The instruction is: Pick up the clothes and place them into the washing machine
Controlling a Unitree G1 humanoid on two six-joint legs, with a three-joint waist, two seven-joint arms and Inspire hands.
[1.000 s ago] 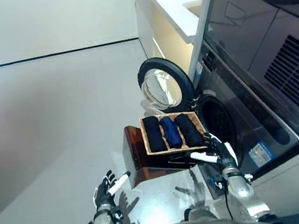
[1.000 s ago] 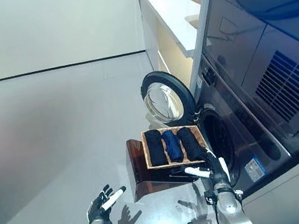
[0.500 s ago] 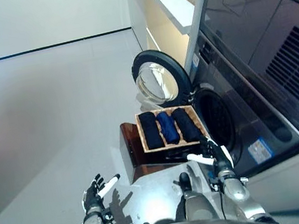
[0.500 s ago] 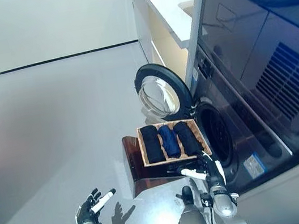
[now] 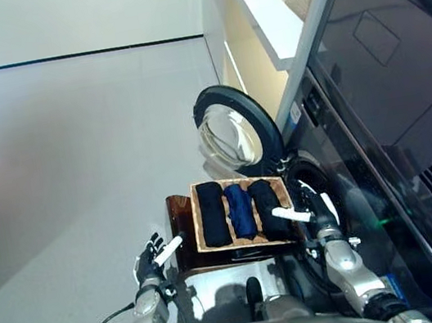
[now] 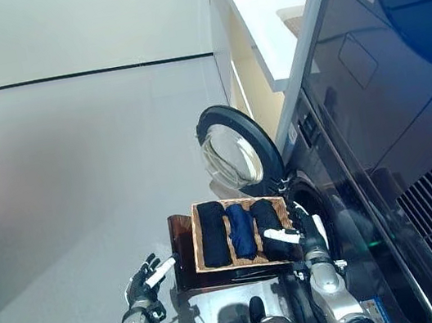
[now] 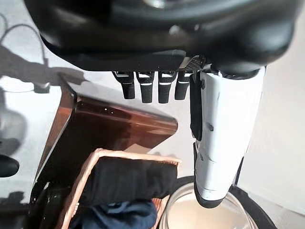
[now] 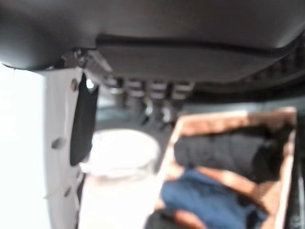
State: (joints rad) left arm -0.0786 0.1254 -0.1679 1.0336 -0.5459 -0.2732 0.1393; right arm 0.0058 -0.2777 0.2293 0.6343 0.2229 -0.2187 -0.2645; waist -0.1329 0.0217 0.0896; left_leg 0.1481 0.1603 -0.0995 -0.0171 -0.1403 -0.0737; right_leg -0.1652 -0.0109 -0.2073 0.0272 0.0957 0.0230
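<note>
With fingers relaxed and nothing grasped, the right hand (image 5: 317,209) is held beside the basket (image 5: 248,242) where the clothes (image 5: 241,211) are rolled, the left hand (image 5: 148,263) likewise empty; the outermost roll could be nudged off.

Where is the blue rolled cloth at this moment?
In the left eye view the blue cloth lies in the middle of the wicker tray, between two black rolls, just below the open washer door.
</note>
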